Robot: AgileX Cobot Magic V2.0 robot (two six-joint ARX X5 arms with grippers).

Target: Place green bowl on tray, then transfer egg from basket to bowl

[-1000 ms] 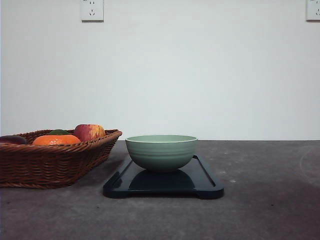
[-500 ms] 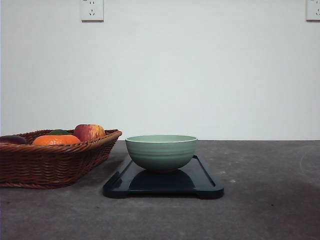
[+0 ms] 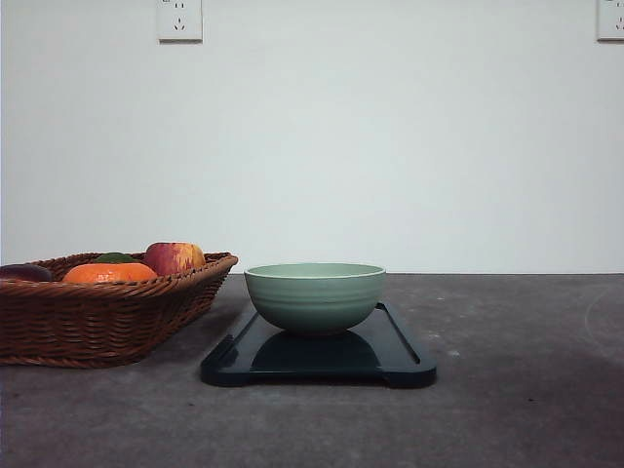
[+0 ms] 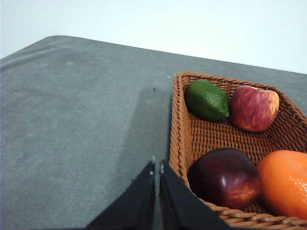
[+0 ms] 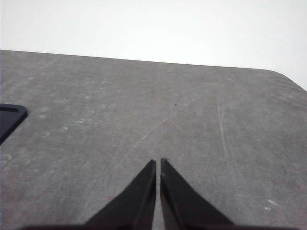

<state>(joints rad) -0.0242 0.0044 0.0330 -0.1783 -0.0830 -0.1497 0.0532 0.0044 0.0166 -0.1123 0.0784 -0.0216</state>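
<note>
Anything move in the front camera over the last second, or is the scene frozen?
Nothing visibly changed. The green bowl sits on the tray as before, and the basket with its fruit is where it was.

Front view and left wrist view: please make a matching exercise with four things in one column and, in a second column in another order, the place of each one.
Things
1. pale green round ceramic bowl
2. dark glossy rectangular tray
3. red-yellow apple
4. shut left tool

Places
A. inside the brown woven wicker basket
B. on the tray
C. above the grey table, just outside the basket's rim
D. flat on the table, right of the basket

Pairs: 1-B, 2-D, 3-A, 4-C
</note>
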